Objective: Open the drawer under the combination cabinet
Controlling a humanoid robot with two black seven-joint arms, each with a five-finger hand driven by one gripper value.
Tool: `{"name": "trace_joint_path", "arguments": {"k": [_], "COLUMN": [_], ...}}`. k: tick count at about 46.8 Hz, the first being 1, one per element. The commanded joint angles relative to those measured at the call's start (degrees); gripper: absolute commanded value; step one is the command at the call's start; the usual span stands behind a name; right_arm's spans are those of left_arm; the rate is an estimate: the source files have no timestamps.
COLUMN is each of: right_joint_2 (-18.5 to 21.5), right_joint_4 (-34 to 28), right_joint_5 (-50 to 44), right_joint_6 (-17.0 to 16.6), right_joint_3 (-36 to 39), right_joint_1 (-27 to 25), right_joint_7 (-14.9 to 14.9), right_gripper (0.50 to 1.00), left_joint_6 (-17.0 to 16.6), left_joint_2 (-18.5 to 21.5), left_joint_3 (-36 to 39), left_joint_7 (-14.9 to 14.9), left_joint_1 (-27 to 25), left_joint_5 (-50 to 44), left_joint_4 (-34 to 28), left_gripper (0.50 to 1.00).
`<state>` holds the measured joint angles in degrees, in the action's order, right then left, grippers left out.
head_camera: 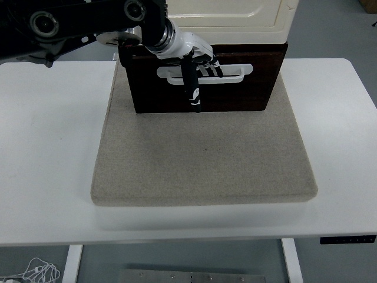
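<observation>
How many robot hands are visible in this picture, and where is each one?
1. The left hand comes in from the left, its fingers hooked in the white handle of the dark drawer under the cream cabinet. The right hand is not in view.

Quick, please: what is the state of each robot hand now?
Left robot hand: fingers hooked in the drawer handle.
Right robot hand: not in view.

Bright, even overhead light fills the frame. The white surface (47, 147) looks nearly washed out at left and right. A soft shadow edges the grey mat (203, 159) along its bottom. Focus is sharp throughout, with no visible blur.
</observation>
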<state>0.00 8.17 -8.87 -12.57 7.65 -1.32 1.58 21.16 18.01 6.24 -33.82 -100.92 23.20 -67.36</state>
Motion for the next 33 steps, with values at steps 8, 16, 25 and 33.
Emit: {"name": "trace_joint_path", "arguments": {"k": [8,16,25,33], "right_joint_2": [0.0,0.0,0.0,0.0], "right_joint_4": [0.0,0.0,0.0,0.0], "right_joint_5": [0.0,0.0,0.0,0.0], "right_joint_6": [0.0,0.0,0.0,0.0], "right_joint_3": [0.0,0.0,0.0,0.0], "right_joint_1": [0.0,0.0,0.0,0.0], "right_joint_7": [0.0,0.0,0.0,0.0], "right_gripper": [0.926,0.926,0.926,0.926], "left_joint_6": [1.08,2.75,3.72,5.21], "left_joint_2": [0.18,0.35,0.62,0.88], "left_joint_3": [-0.08,-0.35,-0.44,-0.52], "left_joint_7": [0.07,0.07,0.07,0.07], "left_joint_1": [-0.07,-0.94,-1.47,-1.56], "left_joint_5": [0.0,0.0,0.0,0.0], "left_joint_4": [-0.4,-0.49,-0.49,-1.19], "left_gripper": [1.0,1.0,1.0,1.0]}}
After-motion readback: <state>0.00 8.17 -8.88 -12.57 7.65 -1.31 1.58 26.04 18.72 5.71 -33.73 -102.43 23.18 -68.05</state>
